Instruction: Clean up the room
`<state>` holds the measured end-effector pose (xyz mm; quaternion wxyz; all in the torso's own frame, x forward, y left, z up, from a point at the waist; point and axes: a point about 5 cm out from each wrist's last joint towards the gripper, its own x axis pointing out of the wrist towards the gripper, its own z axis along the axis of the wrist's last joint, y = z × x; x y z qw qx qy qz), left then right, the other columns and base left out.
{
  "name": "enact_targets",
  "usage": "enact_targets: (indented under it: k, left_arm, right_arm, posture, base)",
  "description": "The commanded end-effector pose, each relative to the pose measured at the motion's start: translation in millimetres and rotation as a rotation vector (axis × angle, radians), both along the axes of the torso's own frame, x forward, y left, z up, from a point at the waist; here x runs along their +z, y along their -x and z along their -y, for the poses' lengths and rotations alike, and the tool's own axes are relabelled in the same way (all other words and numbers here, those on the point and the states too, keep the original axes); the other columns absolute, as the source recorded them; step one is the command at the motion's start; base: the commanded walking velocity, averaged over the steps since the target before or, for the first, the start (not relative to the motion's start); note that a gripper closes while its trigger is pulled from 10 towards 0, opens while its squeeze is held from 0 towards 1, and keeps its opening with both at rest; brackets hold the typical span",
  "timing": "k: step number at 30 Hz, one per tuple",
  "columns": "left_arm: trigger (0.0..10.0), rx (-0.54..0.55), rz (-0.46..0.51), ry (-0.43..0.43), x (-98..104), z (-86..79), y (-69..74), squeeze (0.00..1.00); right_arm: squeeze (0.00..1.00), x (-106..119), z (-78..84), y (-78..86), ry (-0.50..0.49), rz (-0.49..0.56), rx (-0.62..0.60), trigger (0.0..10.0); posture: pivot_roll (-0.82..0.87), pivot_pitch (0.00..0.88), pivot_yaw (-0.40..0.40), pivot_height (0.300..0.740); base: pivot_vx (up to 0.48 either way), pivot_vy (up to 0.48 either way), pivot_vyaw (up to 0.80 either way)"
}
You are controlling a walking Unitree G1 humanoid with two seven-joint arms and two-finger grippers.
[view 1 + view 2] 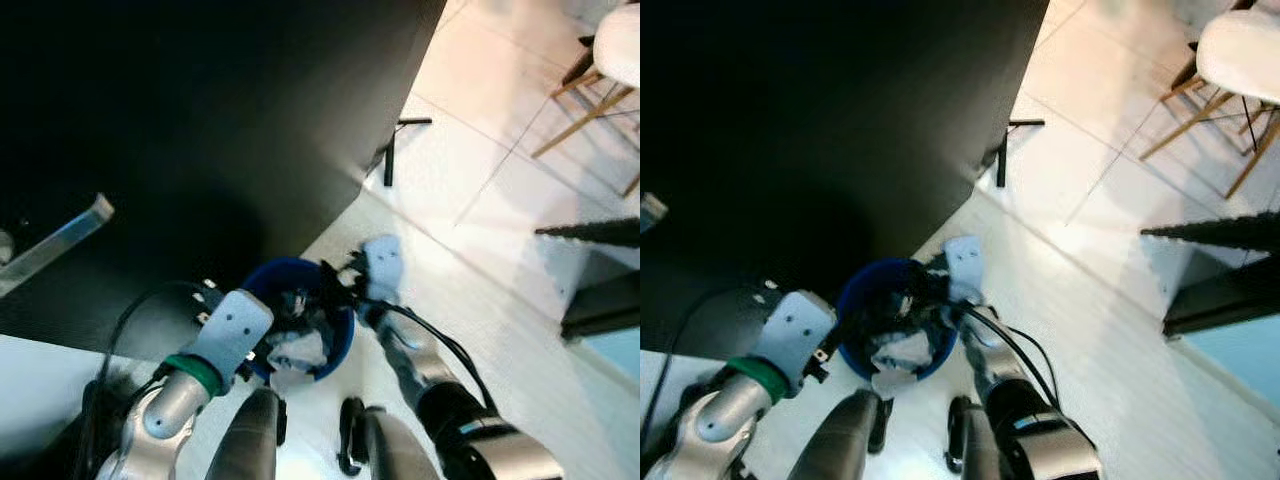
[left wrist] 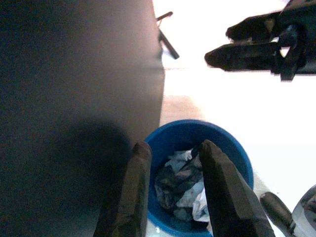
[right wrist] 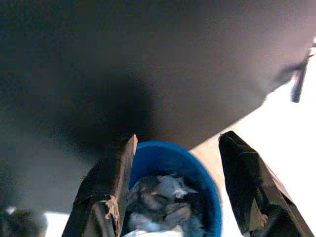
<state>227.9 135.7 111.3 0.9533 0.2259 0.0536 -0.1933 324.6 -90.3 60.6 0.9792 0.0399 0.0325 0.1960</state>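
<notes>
Right, biggest thing first: a broad black door [image 1: 200,120] fills the upper left, its corner jutting over the pale tiled floor [image 1: 480,200]. Off to the far right stands a white chair [image 1: 1240,50] on wooden legs, well clear of the action. Tucked just beside the door's corner, on the floor, sits the blue bin [image 2: 237,158], and it is already stuffed with crumpled paper waste [image 2: 180,185], grey and white scraps heaped inside and one piece poking over the near rim. Both arms hang over it, likely so anything let go falls straight in. The left pincer [image 2: 173,192] looks down into the bin with its fingers fairly narrow and nothing between them. The right pincer [image 3: 177,187] hovers at the bin's far side, jaws spread wide and empty, framing the rim. By the look of it, the rubbish is in and a drop is done or nearly so. Smallest of all, a black stick-like item [image 1: 390,155] lies on the floor beyond the corner, possibly next for tidying.
</notes>
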Motion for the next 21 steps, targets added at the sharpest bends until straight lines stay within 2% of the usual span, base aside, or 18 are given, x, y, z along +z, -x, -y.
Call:
enact_targets:
  k: [1, 3, 5, 8, 10, 12, 14, 19, 21]
  left_arm:
    - [10.0, -0.012, -0.036, 0.008, -9, 2.7, 3.3, 0.0]
    - [10.0, -0.015, -0.047, 0.019, -13, 4.9, -1.5, 0.0]
    - [10.0, 0.061, -0.119, 0.079, -32, 2.5, -23.2, 0.0]
    - [10.0, 0.093, -0.144, 0.09, -38, 1.2, -30.2, 0.0]
    - [10.0, 0.167, -0.163, 0.102, -47, -5.6, -45.2, 0.0]
    - [10.0, 0.167, -0.163, 0.102, -47, -5.6, -45.2, 0.0]
    - [10.0, 0.241, -0.171, 0.165, -48, -10.3, -62.8, 0.0]
    - [10.0, 0.257, -0.154, 0.192, -45, -9.6, -67.3, 0.0]
    - [10.0, 0.255, -0.145, 0.192, -45, -8.2, -69.1, 0.0]
  right_arm:
    - [0.0, -9, 1.8, 7.6, -0.011, -0.024, -0.008, 10.0]
    - [0.0, -10, 6.0, 10.9, -0.015, -0.006, -0.015, 10.0]
    - [0.0, -20, 16.8, 29.5, -0.015, 0.016, -0.061, 10.0]
    - [0.0, -24, 20.0, 36.4, -0.013, 0.018, -0.078, 10.0]
    - [0.0, -34, 25.3, 48.7, -0.01, -0.006, -0.114, 10.0]
    - [0.0, -34, 25.3, 48.7, -0.01, -0.006, -0.114, 10.0]
    - [0.0, -37, 29.2, 51.0, 0.006, -0.011, -0.135, 10.0]
    - [0.0, -32, 28.6, 45.1, 0.021, 0.008, -0.121, 10.0]
    - [0.0, -24, 24.9, 38.2, 0.02, 0.027, -0.103, 10.0]
  posture:
    - [0.17, 0.157, 0.024, 0.74]
    - [0.13, 0.134, 0.029, 0.74]
    - [0.05, 0.065, 0.05, 0.74]
    - [0.05, 0.065, 0.05, 0.74]
    - [0.02, 0.041, 0.066, 0.74]
    - [0.02, 0.041, 0.066, 0.74]
    - [0.01, 0.033, 0.068, 0.74]
    - [0.01, 0.029, 0.063, 0.74]
    - [0.03, 0.03, 0.052, 0.74]
  base:
    - [0.0, 0.0, 0.0]
    - [0.0, 0.0, 0.0]
    - [0.0, 0.0, 0.0]
    - [0.0, 0.0, 0.0]
    - [0.0, 0.0, 0.0]
    - [0.0, 0.0, 0.0]
    - [0.0, 0.0, 0.0]
    - [0.0, 0.0, 0.0]
    - [-0.124, 0.0, 0.0]
